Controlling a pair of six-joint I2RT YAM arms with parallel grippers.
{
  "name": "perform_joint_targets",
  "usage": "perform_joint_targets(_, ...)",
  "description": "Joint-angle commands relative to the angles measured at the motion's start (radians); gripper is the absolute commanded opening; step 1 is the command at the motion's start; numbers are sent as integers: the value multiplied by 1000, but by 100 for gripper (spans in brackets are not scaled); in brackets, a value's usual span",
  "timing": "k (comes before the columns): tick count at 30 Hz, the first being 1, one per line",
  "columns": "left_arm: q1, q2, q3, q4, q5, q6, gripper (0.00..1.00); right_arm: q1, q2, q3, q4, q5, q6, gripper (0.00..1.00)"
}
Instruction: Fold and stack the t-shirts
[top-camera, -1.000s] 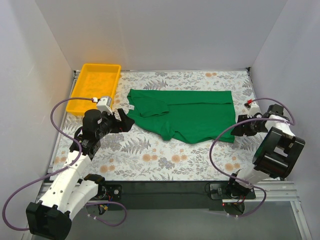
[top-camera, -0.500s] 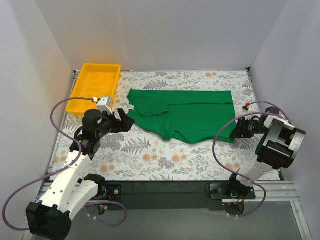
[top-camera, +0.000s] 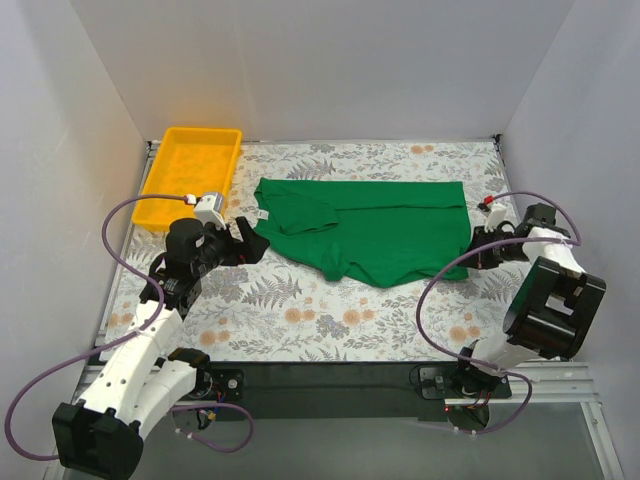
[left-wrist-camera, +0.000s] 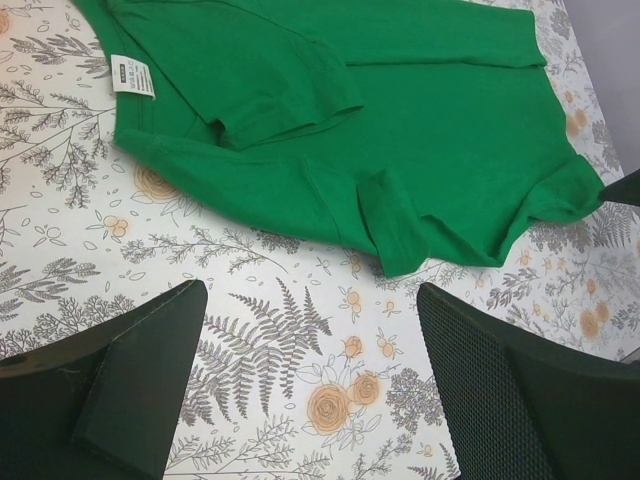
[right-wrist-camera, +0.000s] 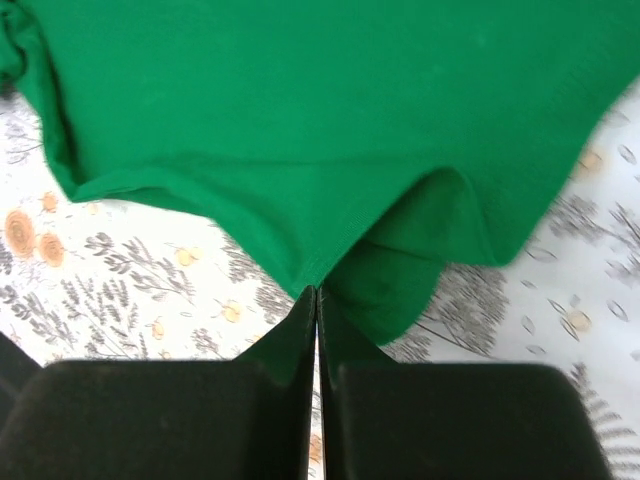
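A bright green t-shirt (top-camera: 380, 235) lies partly folded across the far half of the flowered table, its white neck label (top-camera: 262, 214) at the left end. My right gripper (top-camera: 472, 252) is at the shirt's right near corner. In the right wrist view the t-shirt (right-wrist-camera: 300, 100) fills the top, and the right gripper (right-wrist-camera: 317, 292) is shut, with the cloth's edge pinched at its tips and a fold bunched up beside them. My left gripper (top-camera: 245, 243) hovers open just left of the shirt. In the left wrist view the left gripper (left-wrist-camera: 310, 300) has only table between its fingers, short of the t-shirt (left-wrist-camera: 400, 130).
A yellow plastic tray (top-camera: 200, 131) stands at the back left corner. White walls close in the table on the left, back and right. Purple cables loop from both arms over the near part of the table.
The right gripper has closed its fingers onto the shirt's right near corner, and its wrist has shifted a little. The left arm and the shirt's left side have not moved.
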Motion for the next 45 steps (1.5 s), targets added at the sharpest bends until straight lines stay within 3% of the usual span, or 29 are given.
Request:
perform_joint_targets(1, -3, -2, -7, 15, 6, 16, 85, 92, -71, -13, -42, -47, -27, 1)
perform_joint_targets(6, -3, 1, -7, 14, 5, 19, 85, 377, -148, -71, -52, 23, -61, 1)
perform_joint_targets(7, -3, -1, -8, 14, 2, 19, 85, 403, -157, -79, -56, 46, -67, 7)
perform_joint_targets(8, -2, -2, -8, 14, 2, 19, 85, 419, -165, -85, -58, 60, -72, 25)
perform_joint_targets(9, -3, -2, -8, 14, 0, 17, 86, 423, -177, -90, -62, 73, -81, 34)
perform_joint_targets(11, -3, -1, -8, 14, 2, 19, 86, 424, -198, -88, -65, 137, -81, 40)
perform_joint_targets(16, -3, -1, -8, 15, 2, 19, 85, 373, -252, -75, -61, 200, -60, 41)
perform_joint_targets(23, -3, 1, -8, 15, 3, 19, 85, 276, -237, -4, -65, 151, -44, 43)
perform_joint_targets(30, -3, 2, -8, 15, 0, 17, 86, 416, -171, -19, -59, 145, -37, 48)
perform_joint_targets(45, -3, 7, -10, 14, -2, 17, 85, 482, -90, 0, 19, 232, 51, 52)
